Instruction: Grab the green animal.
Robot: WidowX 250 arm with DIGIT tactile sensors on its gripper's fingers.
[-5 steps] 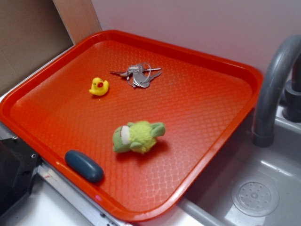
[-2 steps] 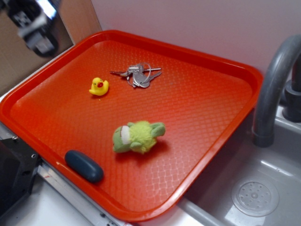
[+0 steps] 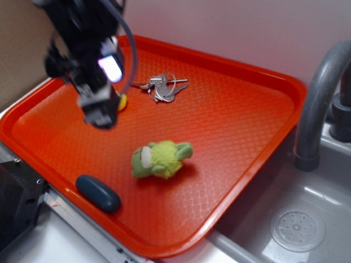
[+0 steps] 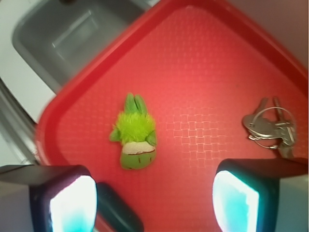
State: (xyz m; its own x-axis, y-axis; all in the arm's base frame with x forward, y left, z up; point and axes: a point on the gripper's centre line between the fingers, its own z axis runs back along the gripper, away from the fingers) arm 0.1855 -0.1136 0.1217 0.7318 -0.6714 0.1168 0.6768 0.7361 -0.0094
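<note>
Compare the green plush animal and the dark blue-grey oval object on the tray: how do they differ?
The green animal is fuzzy and lime green with a white patch; the oval object is smooth and plain dark. The animal lies toward the middle of the tray, the oval at its front rim. Both lie flat, untouched by the gripper.

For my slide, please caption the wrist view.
Open gripper above the green animal on the red tray.

Fuzzy plush green animal (image 3: 160,159), seemingly plastic textured tray (image 3: 241,126), metal keys (image 3: 162,87)
</note>
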